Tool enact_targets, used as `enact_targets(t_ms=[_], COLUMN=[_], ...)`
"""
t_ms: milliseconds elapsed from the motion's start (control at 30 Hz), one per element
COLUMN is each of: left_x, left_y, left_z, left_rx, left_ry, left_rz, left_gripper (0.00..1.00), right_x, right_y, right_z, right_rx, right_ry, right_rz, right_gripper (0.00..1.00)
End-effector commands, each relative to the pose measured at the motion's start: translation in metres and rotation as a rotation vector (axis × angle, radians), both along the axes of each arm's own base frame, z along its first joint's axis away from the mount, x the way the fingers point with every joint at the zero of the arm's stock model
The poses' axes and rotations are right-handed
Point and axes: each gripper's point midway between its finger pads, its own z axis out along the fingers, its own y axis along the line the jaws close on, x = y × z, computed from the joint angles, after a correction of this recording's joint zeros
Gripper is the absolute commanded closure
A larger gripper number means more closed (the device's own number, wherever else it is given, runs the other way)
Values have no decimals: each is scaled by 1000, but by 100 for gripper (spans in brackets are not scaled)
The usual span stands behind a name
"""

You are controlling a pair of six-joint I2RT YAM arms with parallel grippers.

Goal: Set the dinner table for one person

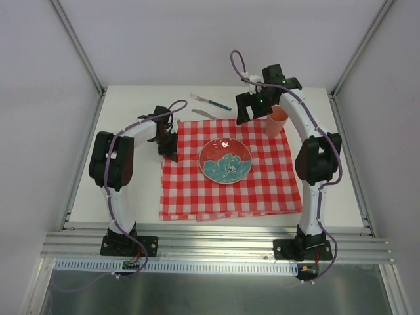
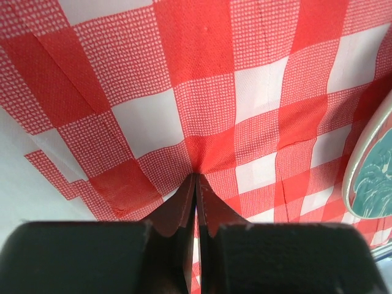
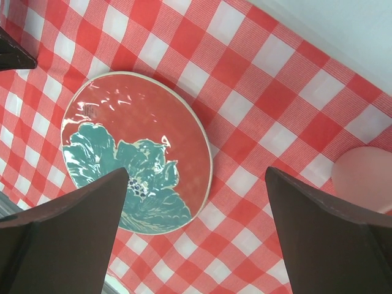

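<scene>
The checked cloth (image 1: 190, 190) is pinched near its left edge by the left pincer (image 2: 195, 176), while the right pincer (image 3: 196, 171) is held spread above it.

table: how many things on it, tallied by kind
cloth: 1
plate: 1
cup: 1
cutlery: 2
total on the table: 5
</scene>
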Motion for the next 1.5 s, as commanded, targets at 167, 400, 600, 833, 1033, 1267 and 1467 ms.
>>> enact_targets(t_ms=[167, 400, 600, 833, 1033, 1267, 1467], left_x=[12, 28, 62, 82, 74, 62, 67], left_y=[52, 51, 48, 22, -1, -9, -10], left_z=[2, 13, 52, 108, 145, 142, 134], left_rx=[116, 100, 92, -49, -137, -97, -80], left_ry=[33, -23, -168, -300, -368, -370, -358], left_rz=[87, 34, -2, -66, -122, -155, -151], left_gripper=[100, 65, 16, 13, 11, 10, 9], right_x=[26, 80, 121, 154, 164, 140, 120], right_y=[34, 74, 104, 118, 111, 114, 109], right_z=[25, 32, 39, 11, -45, -89, -109], right_rx=[45, 96, 232, 369, 438, 411, 329], right_ry=[-122, -304, -391, -319, -117, 38, 99], right_rz=[51, 73, -31, -239, -438, -459, -436], right_gripper=[1, 0, 0, 4, 6, 7, 7])
